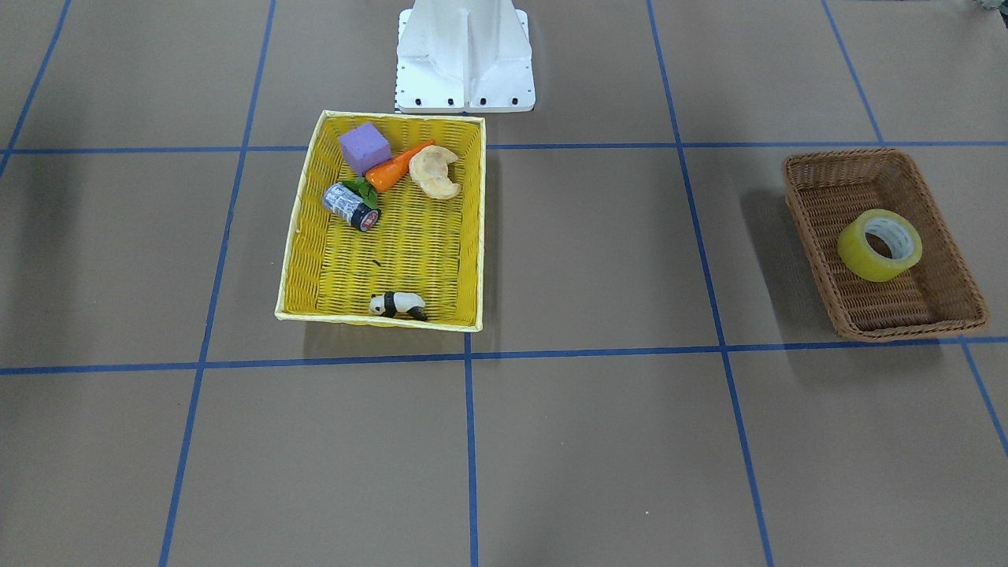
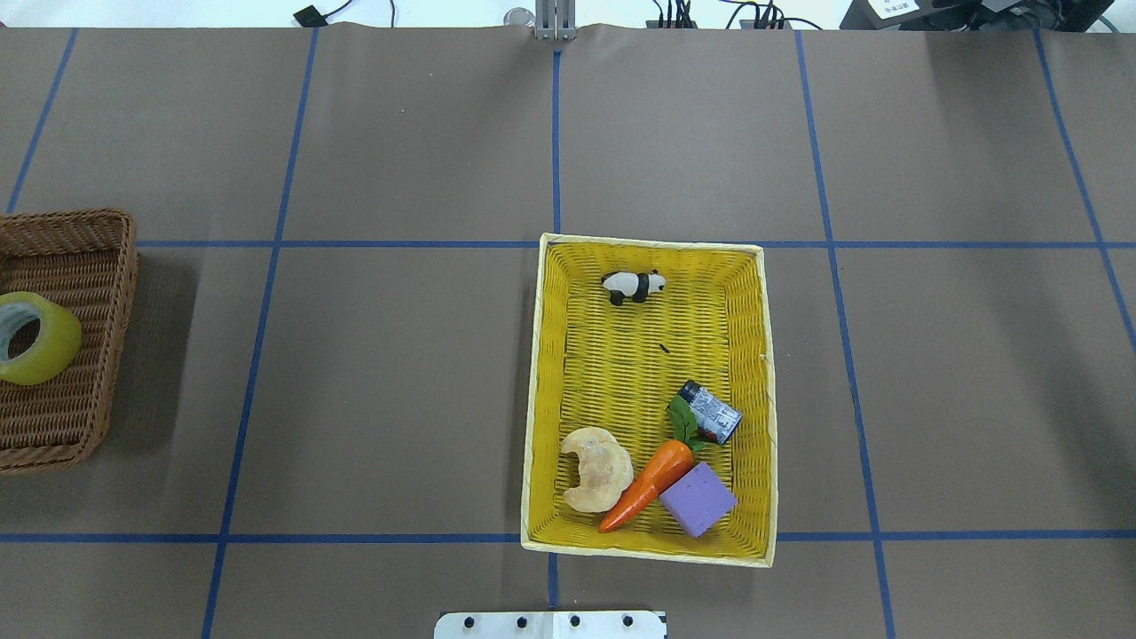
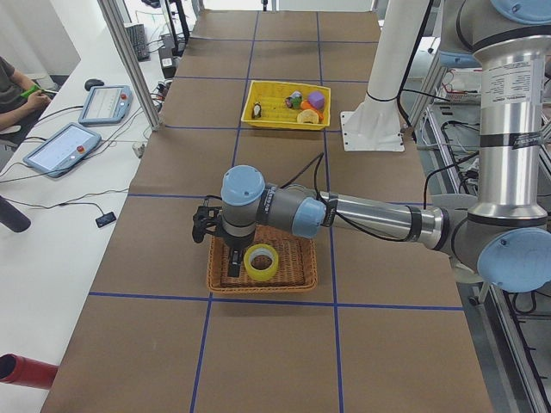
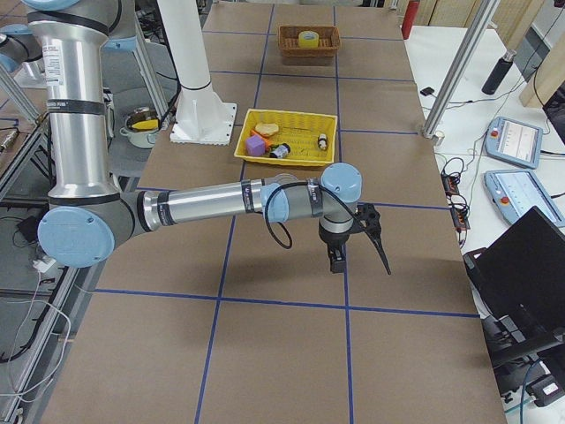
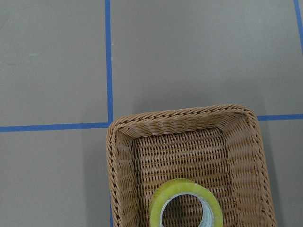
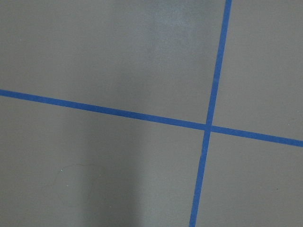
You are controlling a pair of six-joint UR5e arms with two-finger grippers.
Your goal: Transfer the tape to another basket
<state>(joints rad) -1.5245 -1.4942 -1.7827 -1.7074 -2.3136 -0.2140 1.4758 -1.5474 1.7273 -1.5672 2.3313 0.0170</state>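
The tape (image 1: 880, 244) is a yellowish roll lying tilted inside the dark brown wicker basket (image 1: 843, 155). It also shows at the left edge of the overhead view (image 2: 35, 337) and at the bottom of the left wrist view (image 5: 187, 205), in the same basket (image 5: 180, 118). My left gripper (image 3: 225, 249) hovers just over the basket's far side, close beside the tape (image 3: 261, 262); I cannot tell whether it is open or shut. My right gripper (image 4: 357, 256) hangs over bare table, far from the tape (image 4: 308, 38); I cannot tell its state either.
A bright yellow basket (image 1: 303, 236) stands mid-table in front of the robot's base (image 1: 465, 79). It holds a purple block (image 1: 365, 147), a carrot (image 1: 398, 167), a croissant (image 1: 435, 172), a dark-capped can (image 1: 350, 206) and a panda figure (image 1: 398, 305). Operators' tablets (image 3: 65, 146) lie beyond the table's edge.
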